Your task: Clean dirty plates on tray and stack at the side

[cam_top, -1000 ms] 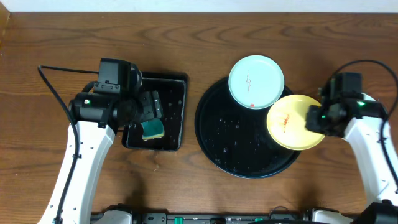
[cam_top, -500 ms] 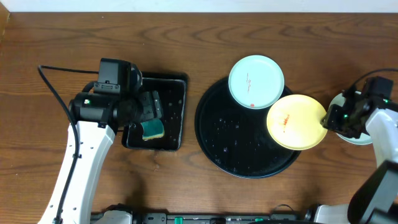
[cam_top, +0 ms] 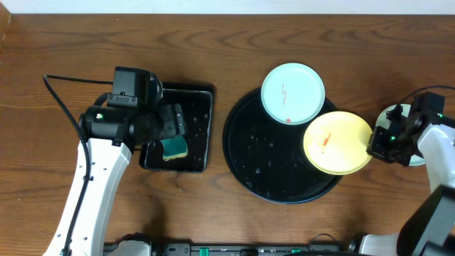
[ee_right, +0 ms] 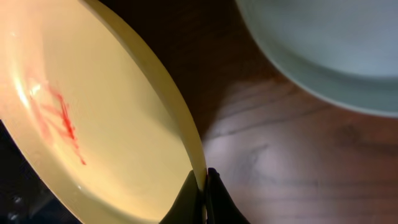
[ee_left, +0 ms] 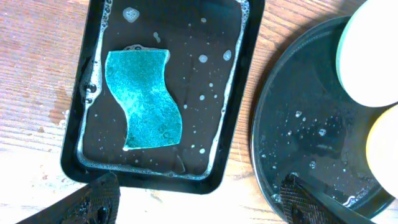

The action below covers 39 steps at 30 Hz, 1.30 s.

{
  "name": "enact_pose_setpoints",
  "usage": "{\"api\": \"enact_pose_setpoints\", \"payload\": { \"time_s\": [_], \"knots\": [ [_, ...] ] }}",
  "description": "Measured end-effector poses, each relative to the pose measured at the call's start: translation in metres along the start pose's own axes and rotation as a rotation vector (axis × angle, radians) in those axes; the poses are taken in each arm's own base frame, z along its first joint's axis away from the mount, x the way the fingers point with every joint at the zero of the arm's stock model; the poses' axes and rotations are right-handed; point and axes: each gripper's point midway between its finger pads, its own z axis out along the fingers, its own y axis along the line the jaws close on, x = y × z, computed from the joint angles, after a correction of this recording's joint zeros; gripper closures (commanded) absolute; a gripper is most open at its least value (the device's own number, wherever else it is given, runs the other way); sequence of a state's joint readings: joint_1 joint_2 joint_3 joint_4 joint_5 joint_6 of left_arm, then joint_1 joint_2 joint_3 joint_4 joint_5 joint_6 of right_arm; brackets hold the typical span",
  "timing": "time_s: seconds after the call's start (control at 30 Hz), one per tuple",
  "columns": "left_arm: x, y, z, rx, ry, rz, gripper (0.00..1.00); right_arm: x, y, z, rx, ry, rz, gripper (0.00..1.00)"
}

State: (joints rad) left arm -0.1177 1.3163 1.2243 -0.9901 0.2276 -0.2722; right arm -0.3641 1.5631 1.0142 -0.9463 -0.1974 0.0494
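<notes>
The round black tray point(cam_top: 259, 160) sits mid-table, wet with droplets. A pale blue plate point(cam_top: 293, 93) with a small red smear rests on its far rim. The pale yellow plate point(cam_top: 334, 142), streaked red, overlaps the tray's right side. My right gripper point(cam_top: 375, 146) is shut on that plate's right rim; in the right wrist view the fingertips point(ee_right: 204, 186) pinch the yellow plate point(ee_right: 93, 124) at its edge. A third pale plate point(ee_right: 329, 50) lies on the wood just right of it, partly under my right arm point(cam_top: 392, 112). My left gripper point(ee_left: 199, 202) hangs open above the rectangular tray.
A rectangular black tray point(cam_top: 202, 128) at the left holds soapy water and a teal sponge point(ee_left: 144, 99). The round tray point(ee_left: 311, 124) lies just right of it. Bare wooden table point(cam_top: 213, 43) surrounds both trays.
My right gripper pulled away to the right, then came back and shut on the yellow plate's rim. The yellow plate shifted slightly toward me. The left arm stayed still.
</notes>
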Motion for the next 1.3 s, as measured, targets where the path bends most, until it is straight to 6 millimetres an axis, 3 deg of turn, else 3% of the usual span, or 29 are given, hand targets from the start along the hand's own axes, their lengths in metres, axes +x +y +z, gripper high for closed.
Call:
{"api": "enact_pose_setpoints", "payload": {
  "time_s": [0.1, 0.27, 0.43, 0.57, 0.73, 0.77, 0.93, 1.03, 1.13, 1.2, 1.3],
  "knots": [
    [0.0, 0.0, 0.0, 0.0, 0.0, 0.0, 0.17, 0.009, 0.018, -0.013, -0.019, -0.012, -0.053, 0.99],
    [0.0, 0.0, 0.0, 0.0, 0.0, 0.0, 0.17, 0.032, 0.066, -0.024, -0.057, -0.003, -0.238, 0.99],
    [0.0, 0.0, 0.0, 0.0, 0.0, 0.0, 0.17, 0.047, 0.113, -0.012, -0.091, -0.008, -0.42, 0.99],
    [0.0, 0.0, 0.0, 0.0, 0.0, 0.0, 0.17, 0.053, 0.14, 0.014, -0.115, -0.054, -0.474, 0.99],
    [0.0, 0.0, 0.0, 0.002, 0.001, 0.0, 0.17, 0.067, 0.143, 0.048, -0.094, -0.045, -0.483, 0.97],
    [0.0, 0.0, 0.0, 0.003, 0.001, 0.0, 0.17, 0.067, 0.142, 0.05, -0.088, -0.046, -0.483, 0.89],
    [0.001, -0.001, 0.0, 0.004, 0.008, -0.001, 0.17, 0.067, 0.137, 0.047, -0.049, -0.037, -0.474, 0.73],
    [0.006, 0.002, 0.003, -0.005, 0.034, -0.006, 0.18, 0.067, 0.136, 0.035, -0.027, -0.011, -0.491, 0.73],
    [0.007, 0.004, 0.011, -0.016, 0.051, -0.01, 0.18, 0.055, 0.148, 0.013, -0.036, -0.042, -0.521, 0.72],
    [0.01, 0.011, 0.024, -0.041, 0.063, -0.013, 0.19, 0.045, 0.158, -0.004, -0.053, -0.085, -0.539, 0.73],
    [0.016, 0.024, 0.055, -0.082, 0.094, -0.034, 0.28, 0.035, 0.17, -0.025, -0.078, -0.146, -0.555, 0.73]
  ]
}}
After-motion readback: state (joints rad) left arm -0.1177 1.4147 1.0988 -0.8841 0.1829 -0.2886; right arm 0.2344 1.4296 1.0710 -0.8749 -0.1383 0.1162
